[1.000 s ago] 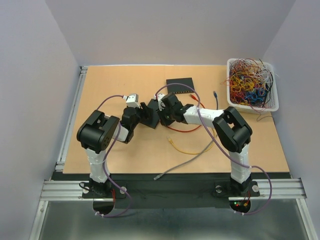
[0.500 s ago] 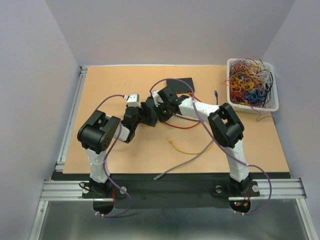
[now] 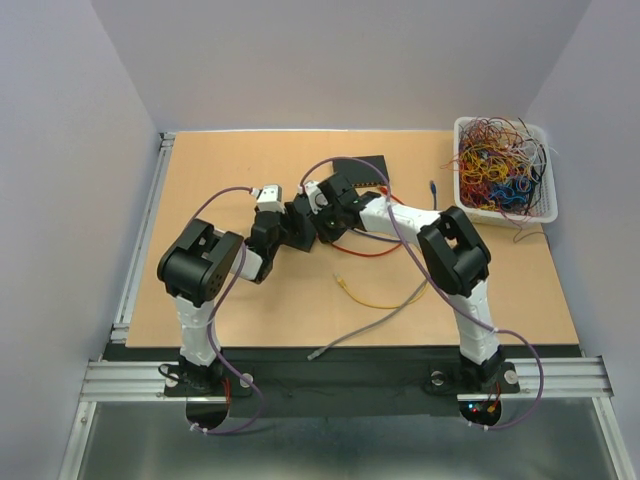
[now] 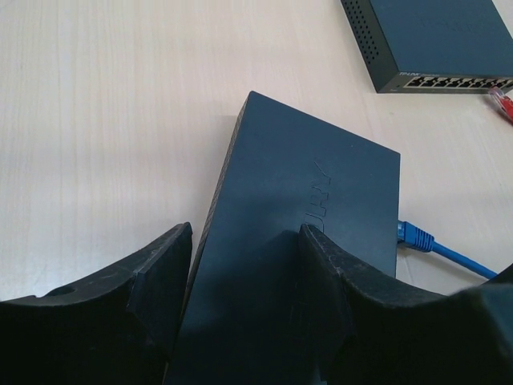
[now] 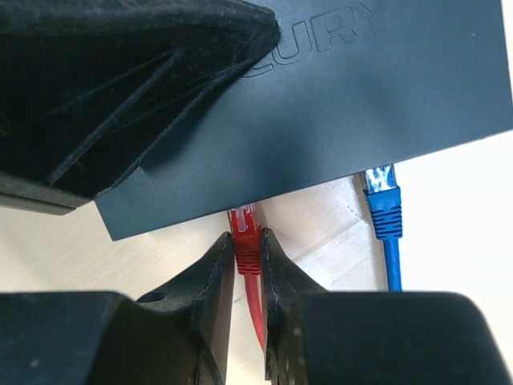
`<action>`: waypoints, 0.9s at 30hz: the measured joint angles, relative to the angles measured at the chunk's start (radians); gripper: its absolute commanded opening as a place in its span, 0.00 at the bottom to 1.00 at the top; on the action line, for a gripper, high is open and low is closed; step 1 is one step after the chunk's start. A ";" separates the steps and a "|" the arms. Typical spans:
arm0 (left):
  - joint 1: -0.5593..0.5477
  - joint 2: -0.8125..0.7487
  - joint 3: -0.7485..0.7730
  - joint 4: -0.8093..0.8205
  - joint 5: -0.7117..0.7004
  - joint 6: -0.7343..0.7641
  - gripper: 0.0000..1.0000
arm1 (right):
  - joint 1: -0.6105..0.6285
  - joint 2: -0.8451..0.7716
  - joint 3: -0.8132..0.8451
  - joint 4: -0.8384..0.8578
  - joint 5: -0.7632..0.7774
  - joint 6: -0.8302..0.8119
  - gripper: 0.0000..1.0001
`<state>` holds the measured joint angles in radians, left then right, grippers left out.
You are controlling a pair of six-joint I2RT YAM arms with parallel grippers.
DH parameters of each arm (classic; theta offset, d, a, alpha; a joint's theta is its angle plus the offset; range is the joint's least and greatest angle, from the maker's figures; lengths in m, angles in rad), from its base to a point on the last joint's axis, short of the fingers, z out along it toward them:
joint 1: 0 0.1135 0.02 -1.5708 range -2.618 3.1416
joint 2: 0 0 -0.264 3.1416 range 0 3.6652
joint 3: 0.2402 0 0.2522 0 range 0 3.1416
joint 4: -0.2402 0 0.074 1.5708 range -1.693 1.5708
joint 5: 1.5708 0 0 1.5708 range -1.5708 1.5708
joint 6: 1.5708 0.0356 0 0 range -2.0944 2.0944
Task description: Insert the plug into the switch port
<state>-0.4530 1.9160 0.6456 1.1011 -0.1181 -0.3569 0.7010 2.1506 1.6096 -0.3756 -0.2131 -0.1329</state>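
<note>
My left pincer (image 4: pixel 244 241) is clenched on the near end of the dark switch (image 4: pixel 304 200), which stretches away ahead of its fingers. My right pincer (image 5: pixel 245 241) grasps the red plug (image 5: pixel 244 227). The plug's tip meets the switch's edge just ahead of the fingertips, and a blue plug (image 5: pixel 383 196) sits at the same edge, off to the right.

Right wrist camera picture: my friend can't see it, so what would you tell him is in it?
The right gripper pinches a red plug in its fingers, the plug's tip right at the edge of the dark switch. A blue plug sits in that edge to the right, and a black finger of the other arm presses on the switch's top.
</note>
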 measured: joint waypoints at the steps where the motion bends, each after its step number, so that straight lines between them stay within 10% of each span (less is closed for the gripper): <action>1: -0.001 0.002 0.002 0.000 0.000 0.002 0.62 | -0.001 -0.006 -0.015 0.020 0.000 0.005 0.00; 19: -0.004 0.018 0.011 0.021 0.000 0.023 0.63 | -0.010 -0.141 -0.399 0.568 0.032 0.201 0.04; 27: -0.010 0.016 0.023 -0.003 0.013 -0.005 0.63 | -0.009 -0.185 -0.480 0.753 0.032 0.276 0.46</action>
<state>-0.4633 1.9320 0.6685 1.0981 -0.1047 -0.3618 0.6922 1.9652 1.1297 0.3771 -0.1810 0.1429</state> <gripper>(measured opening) 0.636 0.352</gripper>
